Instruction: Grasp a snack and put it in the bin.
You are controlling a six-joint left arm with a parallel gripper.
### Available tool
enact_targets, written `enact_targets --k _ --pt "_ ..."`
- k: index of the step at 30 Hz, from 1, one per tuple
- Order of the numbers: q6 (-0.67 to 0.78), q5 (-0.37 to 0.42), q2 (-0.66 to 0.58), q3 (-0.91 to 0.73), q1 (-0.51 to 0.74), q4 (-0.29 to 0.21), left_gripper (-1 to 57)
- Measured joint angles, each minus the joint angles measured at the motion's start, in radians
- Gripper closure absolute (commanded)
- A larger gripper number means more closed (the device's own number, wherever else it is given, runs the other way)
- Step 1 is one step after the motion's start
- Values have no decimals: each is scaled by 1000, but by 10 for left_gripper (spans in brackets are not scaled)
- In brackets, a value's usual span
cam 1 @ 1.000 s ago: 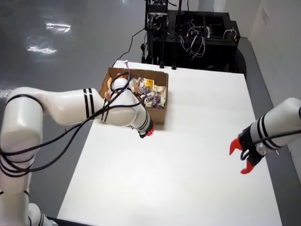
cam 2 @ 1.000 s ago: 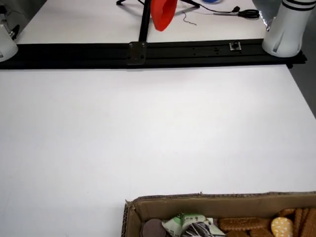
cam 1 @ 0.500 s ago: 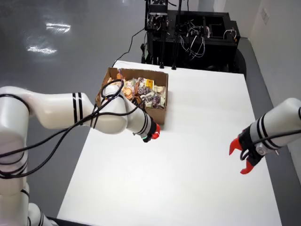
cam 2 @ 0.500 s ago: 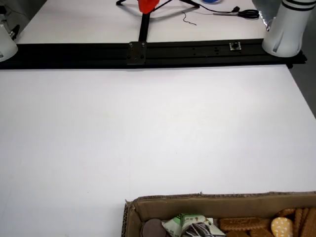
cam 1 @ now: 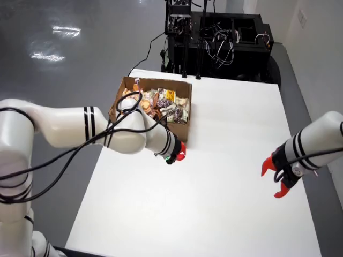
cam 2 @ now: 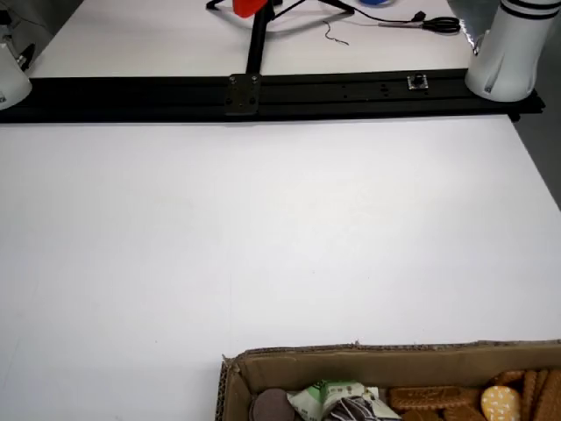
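Observation:
In the view from above, a cardboard box (cam 1: 185,130) on the left side of the white table holds several wrapped snacks and biscuits (cam 1: 163,104). My gripper (cam 1: 178,155), with red fingertips, hangs just off the box's near right corner, low over the table. Its fingers are small and half hidden by the wrist, so their gap does not show, and I see no snack in them. The low view across the table shows the box rim (cam 2: 368,358) at the bottom, with a green-and-white packet (cam 2: 337,401) and round biscuits (cam 2: 500,403) inside. A red fingertip of the gripper shows at the top edge of that view.
A second white arm with a red gripper (cam 1: 277,179) hangs at the table's right edge. Black racks with cables (cam 1: 214,37) stand behind the far edge. A black rail (cam 2: 263,88) and a white arm base (cam 2: 513,53) line the far side in the low view.
My arm has swung out from over the box's front edge, and the gripper has moved right and nearer, past the box's corner. The second arm has not moved.

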State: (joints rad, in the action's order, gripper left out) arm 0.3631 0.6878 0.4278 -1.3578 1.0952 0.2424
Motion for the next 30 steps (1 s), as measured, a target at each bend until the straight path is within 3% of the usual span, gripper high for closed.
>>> enact_targets --k 17,30 --pt "-21 158 -3 115 16 -43 547" --pt "84 243 -5 160 25 -60 549"
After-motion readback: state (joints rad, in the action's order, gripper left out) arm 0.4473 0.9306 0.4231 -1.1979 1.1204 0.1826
